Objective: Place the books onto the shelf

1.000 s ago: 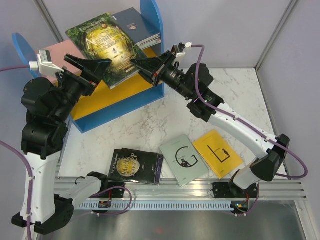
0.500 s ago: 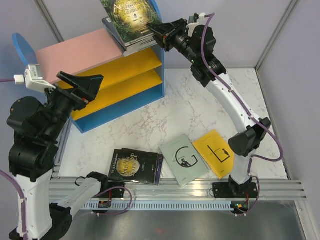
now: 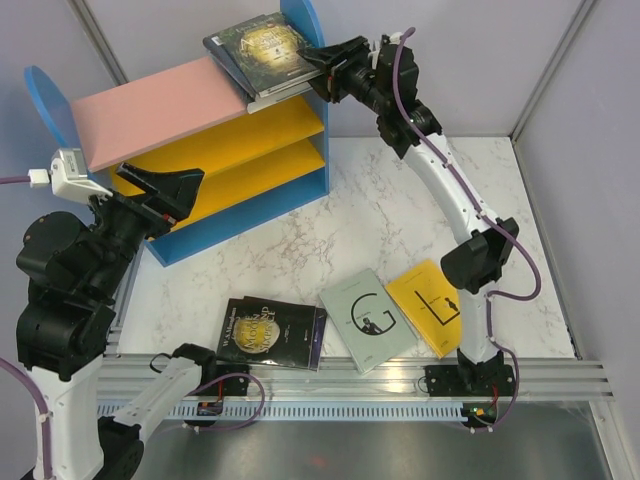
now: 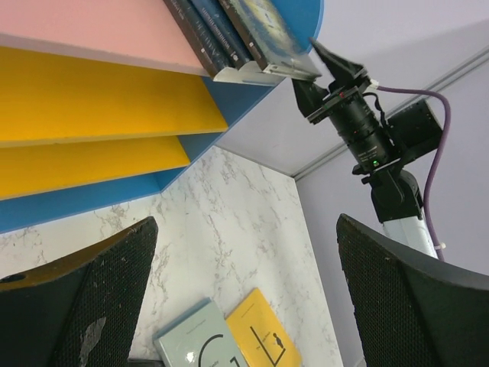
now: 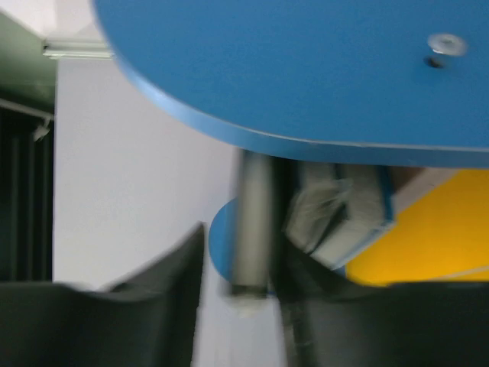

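Upper centre: right gripper (image 3: 322, 58) is reaching in, jaws straddling the edge of the green-gold book (image 3: 262, 45); clamped or let go, cannot tell. That book is lying atop the stack (image 3: 280, 90) on the shelf (image 3: 160, 105), right end of top board. Left side: left gripper (image 3: 168, 195) is hanging with jaws spread wide, holding nothing. Black book (image 3: 270, 335), grey book (image 3: 368, 320) and yellow book (image 3: 435, 305) are lying on the table (image 3: 380, 210), lower centre.

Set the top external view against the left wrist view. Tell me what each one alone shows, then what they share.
Only top external: the black book lying on the table, and the shelf's left blue panel.
Only left wrist: the stacked books seen edge-on from the side, so several separate spines can be told apart.
Both: the pink top board, the right gripper at the stack's right end, the pale grey-blue book and yellow book on the table, and the open left gripper.
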`<move>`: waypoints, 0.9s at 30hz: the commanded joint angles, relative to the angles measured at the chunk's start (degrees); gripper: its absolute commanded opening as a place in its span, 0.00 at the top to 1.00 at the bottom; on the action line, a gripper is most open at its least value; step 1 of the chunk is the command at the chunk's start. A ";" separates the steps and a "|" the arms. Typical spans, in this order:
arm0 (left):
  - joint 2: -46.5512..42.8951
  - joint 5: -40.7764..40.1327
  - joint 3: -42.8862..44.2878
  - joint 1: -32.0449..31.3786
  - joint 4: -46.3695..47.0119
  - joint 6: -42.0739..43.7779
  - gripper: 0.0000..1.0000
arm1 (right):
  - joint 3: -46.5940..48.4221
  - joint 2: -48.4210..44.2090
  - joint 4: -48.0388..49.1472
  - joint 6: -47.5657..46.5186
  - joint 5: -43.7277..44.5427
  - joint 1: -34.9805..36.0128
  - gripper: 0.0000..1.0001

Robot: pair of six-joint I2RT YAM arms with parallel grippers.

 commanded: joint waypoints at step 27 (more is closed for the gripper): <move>-0.14 2.17 -3.65 -0.05 -0.74 -0.07 0.00 | -23.91 -18.01 16.37 -1.79 -3.34 -1.66 0.69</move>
